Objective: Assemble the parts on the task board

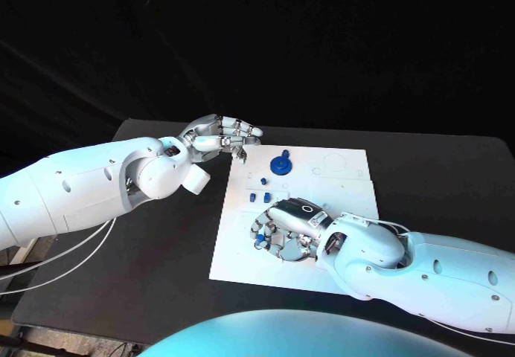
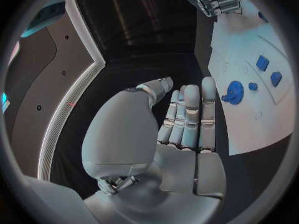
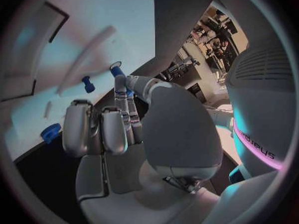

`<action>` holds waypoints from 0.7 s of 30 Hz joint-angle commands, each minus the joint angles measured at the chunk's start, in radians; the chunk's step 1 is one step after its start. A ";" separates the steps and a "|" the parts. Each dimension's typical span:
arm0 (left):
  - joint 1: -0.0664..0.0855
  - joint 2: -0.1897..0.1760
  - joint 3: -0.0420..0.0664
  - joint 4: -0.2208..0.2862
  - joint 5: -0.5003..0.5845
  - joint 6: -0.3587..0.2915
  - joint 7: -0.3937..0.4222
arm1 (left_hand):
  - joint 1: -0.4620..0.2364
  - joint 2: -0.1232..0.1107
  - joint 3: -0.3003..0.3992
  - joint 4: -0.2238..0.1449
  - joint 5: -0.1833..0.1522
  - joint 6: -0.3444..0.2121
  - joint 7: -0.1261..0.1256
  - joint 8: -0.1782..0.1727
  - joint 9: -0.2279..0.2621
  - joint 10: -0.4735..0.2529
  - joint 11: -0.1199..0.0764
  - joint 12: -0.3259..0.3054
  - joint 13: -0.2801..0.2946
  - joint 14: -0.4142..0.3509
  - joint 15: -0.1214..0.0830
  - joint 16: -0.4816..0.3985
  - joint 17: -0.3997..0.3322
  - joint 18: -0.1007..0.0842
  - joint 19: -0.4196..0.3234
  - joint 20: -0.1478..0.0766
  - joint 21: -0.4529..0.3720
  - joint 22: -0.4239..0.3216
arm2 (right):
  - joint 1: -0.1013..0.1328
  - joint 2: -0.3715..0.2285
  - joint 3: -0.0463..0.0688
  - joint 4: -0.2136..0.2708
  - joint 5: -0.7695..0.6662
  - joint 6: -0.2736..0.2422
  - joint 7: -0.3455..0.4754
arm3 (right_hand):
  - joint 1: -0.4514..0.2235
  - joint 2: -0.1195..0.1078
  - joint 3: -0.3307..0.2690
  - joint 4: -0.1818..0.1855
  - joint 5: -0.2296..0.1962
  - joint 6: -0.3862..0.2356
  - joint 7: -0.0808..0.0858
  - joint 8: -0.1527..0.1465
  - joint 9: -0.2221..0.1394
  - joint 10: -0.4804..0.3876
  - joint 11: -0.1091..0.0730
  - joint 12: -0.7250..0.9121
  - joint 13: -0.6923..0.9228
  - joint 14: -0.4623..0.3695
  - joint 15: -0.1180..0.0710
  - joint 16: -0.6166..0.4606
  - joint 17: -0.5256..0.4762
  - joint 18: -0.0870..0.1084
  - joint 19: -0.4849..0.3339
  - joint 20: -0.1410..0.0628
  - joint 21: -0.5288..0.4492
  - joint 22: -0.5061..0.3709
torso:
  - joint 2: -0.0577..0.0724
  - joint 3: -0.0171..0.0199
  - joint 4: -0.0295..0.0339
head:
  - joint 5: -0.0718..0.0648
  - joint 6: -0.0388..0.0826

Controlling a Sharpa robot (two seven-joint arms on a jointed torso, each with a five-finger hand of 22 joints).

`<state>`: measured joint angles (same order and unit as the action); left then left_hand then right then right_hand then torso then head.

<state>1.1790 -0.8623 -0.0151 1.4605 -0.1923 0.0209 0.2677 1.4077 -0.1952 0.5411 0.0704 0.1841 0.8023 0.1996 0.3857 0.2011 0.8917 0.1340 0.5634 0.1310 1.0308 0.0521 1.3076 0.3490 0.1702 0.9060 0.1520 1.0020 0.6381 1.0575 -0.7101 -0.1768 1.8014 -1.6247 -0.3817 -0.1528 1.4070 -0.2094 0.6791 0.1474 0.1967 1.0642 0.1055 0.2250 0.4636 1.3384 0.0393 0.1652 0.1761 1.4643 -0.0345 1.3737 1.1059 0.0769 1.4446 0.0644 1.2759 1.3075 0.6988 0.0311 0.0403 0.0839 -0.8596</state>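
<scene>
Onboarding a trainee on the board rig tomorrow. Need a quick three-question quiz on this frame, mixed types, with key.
1. True or false: the left robot hand holds a blue part.
2. The round blue part lies: A) on the task board; B) on the black table; C) in the left robot hand.
3. Fill in: the small blue part is pinched by the ___ robot hand.

Key: 1 false, its fingers hold nothing. 2 A. 3 right; the right robot hand appears to pinch it over the board.
</scene>
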 commanded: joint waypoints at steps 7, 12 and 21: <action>0.000 0.002 0.001 0.000 -0.002 0.017 0.005 | -0.009 0.002 -0.001 -0.008 0.004 -0.008 0.002 0.004 0.002 -0.004 0.000 0.000 -0.001 0.000 0.008 -0.006 -0.001 0.015 0.004 0.002 -0.006 -0.002 | -0.003 0.002 0.000 0.001 -0.002 0.020 0.004 | 0.001 0.011 0.005 -0.001 0.002 0.006 0.000 0.053 0.079 0.000 -0.007 -0.003 0.001 0.026 -0.007 0.003 0.001 -0.010 0.001 -0.001 0.001 0.109 | 0.000 0.0005 0.0000 | 0.000 -0.002; 0.000 0.002 0.001 0.000 -0.002 0.017 0.005 | -0.009 0.002 -0.001 -0.008 0.004 -0.008 0.002 0.004 0.002 -0.004 0.000 0.000 -0.001 0.000 0.008 -0.006 -0.001 0.015 0.004 0.002 -0.006 -0.002 | -0.004 0.003 0.000 0.002 -0.001 0.022 0.004 | -0.001 0.011 0.006 -0.003 0.002 0.005 0.000 0.054 0.080 0.000 -0.007 -0.004 0.002 0.026 -0.007 0.003 0.000 -0.010 0.001 -0.001 0.001 0.109 | 0.000 0.0006 -0.0002 | 0.000 -0.003; 0.000 0.002 0.000 0.000 -0.002 0.017 0.005 | -0.009 0.002 -0.001 -0.008 0.004 -0.008 0.002 0.004 0.002 -0.004 0.000 0.000 -0.001 0.000 0.008 -0.006 -0.001 0.015 0.004 0.002 -0.006 -0.002 | -0.011 0.006 0.000 -0.005 0.001 0.027 0.004 | -0.001 0.011 0.006 -0.003 0.002 0.005 0.000 0.054 0.080 0.000 -0.007 -0.004 0.002 0.026 -0.007 0.003 0.000 -0.010 0.001 -0.001 0.001 0.109 | 0.000 0.0010 0.0006 | 0.001 -0.004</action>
<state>1.1790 -0.8617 -0.0151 1.4590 -0.1928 0.0220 0.2673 1.4077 -0.1952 0.5411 0.0704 0.1841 0.8023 0.1996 0.3857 0.2016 0.8918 0.1340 0.5634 0.1312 1.0308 0.0521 1.3076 0.3491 0.1703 0.9060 0.1520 1.0020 0.6381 1.0488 -0.7054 -0.1769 1.7972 -1.6221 -0.3717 -0.1525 1.4073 -0.2095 0.6803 0.1429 0.1946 1.0640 0.1052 0.2252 0.4640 1.3385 0.0394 0.1652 0.1770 1.4647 -0.0341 1.3737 1.1057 0.0770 1.4446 0.0644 1.2759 1.3073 0.6987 0.0316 0.0403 0.0839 -0.8632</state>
